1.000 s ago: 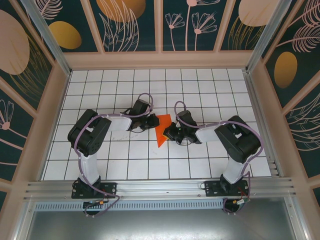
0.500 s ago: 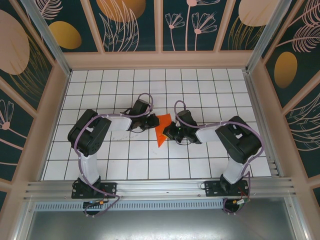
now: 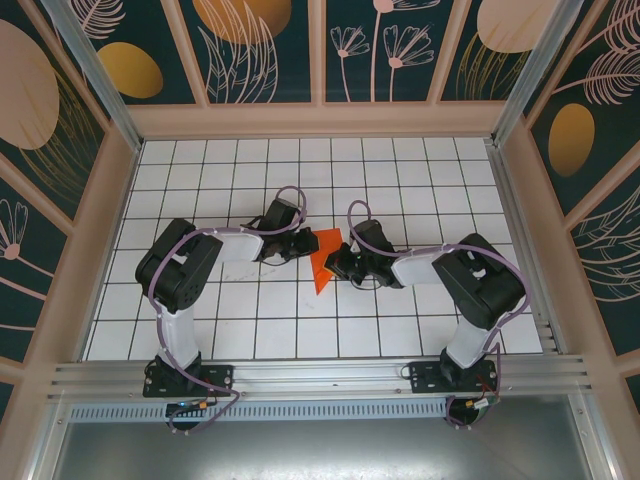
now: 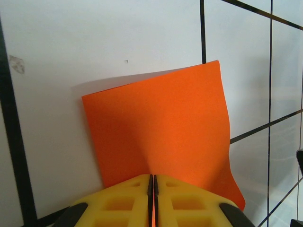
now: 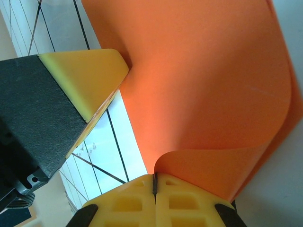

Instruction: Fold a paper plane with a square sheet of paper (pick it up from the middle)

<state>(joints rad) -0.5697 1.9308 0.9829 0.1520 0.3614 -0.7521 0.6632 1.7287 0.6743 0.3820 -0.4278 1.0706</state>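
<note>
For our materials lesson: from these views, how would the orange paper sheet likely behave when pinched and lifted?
Probably floppy: the orange sheet curls over where the right gripper pinches it. Likely very light: the left gripper holds it by one thin edge. It may crease easily, since a soft buckle shows near that pinch.

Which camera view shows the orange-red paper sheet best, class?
The left wrist view: the sheet shows almost whole, two far corners and the edges clear, its near edge pinched by the left gripper. The top external view shows the sheet small, from far above. The right wrist view gives a curled close-up, cropped.
</note>
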